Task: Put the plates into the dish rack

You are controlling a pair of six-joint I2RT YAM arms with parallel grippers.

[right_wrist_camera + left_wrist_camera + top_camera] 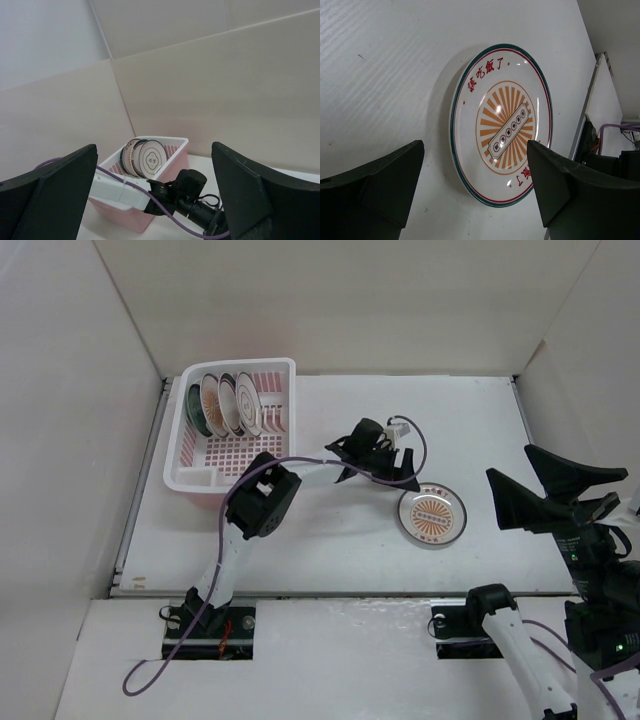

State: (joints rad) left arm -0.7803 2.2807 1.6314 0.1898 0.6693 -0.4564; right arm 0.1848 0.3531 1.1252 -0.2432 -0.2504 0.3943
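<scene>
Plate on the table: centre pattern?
Orange sunburst behind a white dotted bar; plate shows best in left wrist view.

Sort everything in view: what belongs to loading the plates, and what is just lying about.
Job: dish rack; four plates standing in it; sunburst plate flat on the table; left gripper, open, aimed at it.
Lying about: nothing loose; only the purple cable on the left arm.

Bright, even light is pouring from overhead onto the white matte tabletop (330,530), leaving only soft shadows. Close up, small glare spots are glinting on the glossy round plate with the orange sunburst centre (505,125), which is casting a soft shadow beside it. The right wrist view is looking dimmer and greyer, the black fingers (50,195) in its foreground showing soft-edged and featureless.
</scene>
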